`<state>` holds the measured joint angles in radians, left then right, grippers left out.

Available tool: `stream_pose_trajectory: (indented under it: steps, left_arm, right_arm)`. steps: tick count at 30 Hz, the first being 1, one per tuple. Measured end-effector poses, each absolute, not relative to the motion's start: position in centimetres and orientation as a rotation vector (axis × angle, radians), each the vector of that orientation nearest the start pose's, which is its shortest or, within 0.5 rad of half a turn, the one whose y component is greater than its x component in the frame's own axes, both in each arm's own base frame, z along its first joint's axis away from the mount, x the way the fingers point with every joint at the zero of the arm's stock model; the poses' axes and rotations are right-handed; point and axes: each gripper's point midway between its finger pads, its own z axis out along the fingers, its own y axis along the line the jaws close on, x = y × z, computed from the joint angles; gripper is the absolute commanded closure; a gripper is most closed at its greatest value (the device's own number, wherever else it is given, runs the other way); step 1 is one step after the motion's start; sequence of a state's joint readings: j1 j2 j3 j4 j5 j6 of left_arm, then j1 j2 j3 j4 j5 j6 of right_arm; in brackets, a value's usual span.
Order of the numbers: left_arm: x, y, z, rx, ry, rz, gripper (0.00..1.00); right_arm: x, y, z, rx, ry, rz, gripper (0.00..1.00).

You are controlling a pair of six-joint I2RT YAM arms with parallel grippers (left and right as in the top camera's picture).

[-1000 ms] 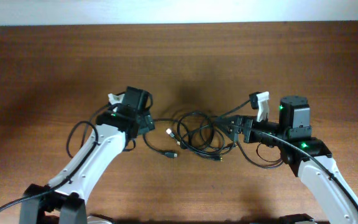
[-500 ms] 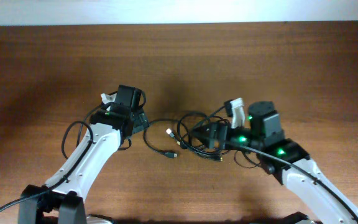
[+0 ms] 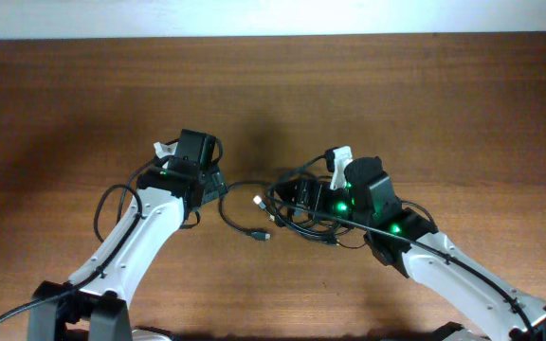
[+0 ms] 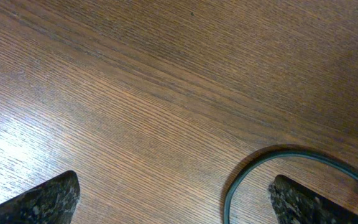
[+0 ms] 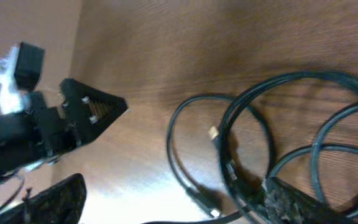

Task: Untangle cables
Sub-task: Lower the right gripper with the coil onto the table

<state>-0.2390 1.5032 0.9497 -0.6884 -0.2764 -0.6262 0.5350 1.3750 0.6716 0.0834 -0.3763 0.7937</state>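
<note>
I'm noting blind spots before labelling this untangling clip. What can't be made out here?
Overhead: the right gripper hides its tips under its own wrist, so any contact with the cables is hidden; strands overlap, so their count is unclear.
Left wrist: one cable arc is cut off by the bottom and right edges.
Right wrist: blurred, so the plug type is unreadable; loops run off the right edge.

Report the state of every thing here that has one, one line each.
cables: tangled in overlapping loops, lying on the table.
left gripper: open, fingers wide, holding nothing.
right gripper: open, fingers apart over the tangle, no grip visible.
</note>
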Motion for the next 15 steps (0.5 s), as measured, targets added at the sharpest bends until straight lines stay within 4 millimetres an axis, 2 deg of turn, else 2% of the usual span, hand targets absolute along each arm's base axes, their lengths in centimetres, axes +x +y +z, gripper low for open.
stream_pose_trajectory:
  steps: [2,8,11,15]
  left_arm:
    - [32.1,-3.0,7.3,-0.586,2.662,0.155,0.01]
    - [32.1,-3.0,7.3,-0.586,2.662,0.155,0.01]
    - [32.1,-3.0,7.3,-0.586,2.662,0.155,0.01]
    - [32.1,-3.0,7.3,-0.586,2.662,0.155,0.01]
  right_arm:
    - [30.3,24.6,11.5,0.104,2.399,1.063,0.51]
    - [30.9,24.6,10.4,0.135,2.412,1.035,0.74]
    - [30.9,24.5,9.9,0.14,2.422,1.025,0.96]
    - [31.1,25.0,10.6,0.12,2.397,1.059,0.96]
